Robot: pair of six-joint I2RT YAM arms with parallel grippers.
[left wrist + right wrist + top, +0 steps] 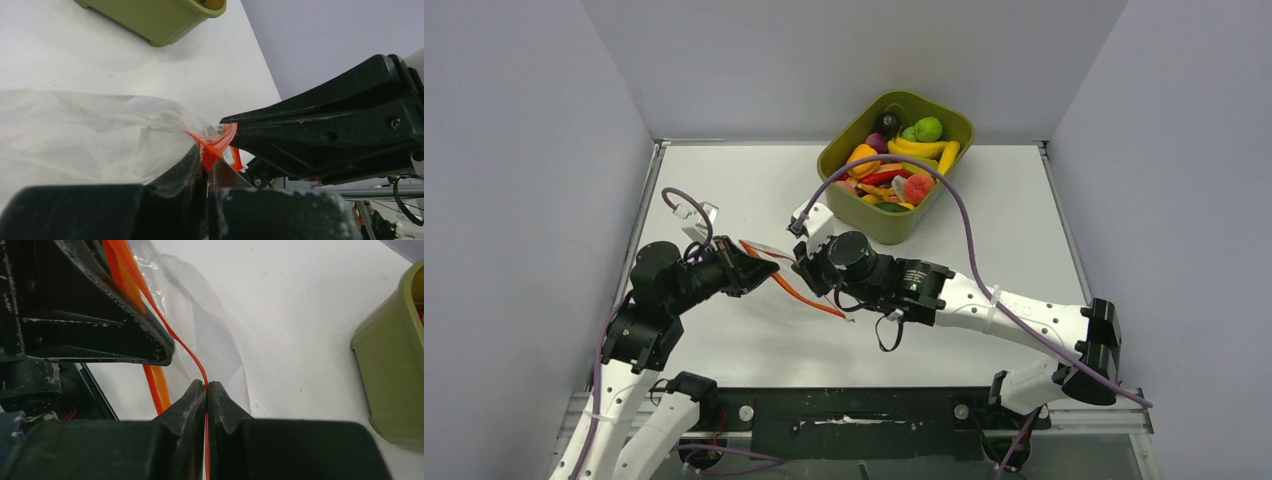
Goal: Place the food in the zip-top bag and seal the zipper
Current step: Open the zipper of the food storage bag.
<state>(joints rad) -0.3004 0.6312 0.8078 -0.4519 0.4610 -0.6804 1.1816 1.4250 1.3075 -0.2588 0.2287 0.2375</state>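
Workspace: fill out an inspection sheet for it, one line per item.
Surface: white table, no spills seen.
Job's things: clear zip-top bag held up between the arms, no food seen inside; its orange zipper pinched at two spots; food piled in the olive tub at the far side.
Clutter: nothing seen.
Grippers: left gripper shut on the zipper; right gripper shut on the zipper, close beside the left.
Cables: purple cables, one arching over the right arm and across the tub, one looped by the left arm.
Surroundings: grey walls on three sides.
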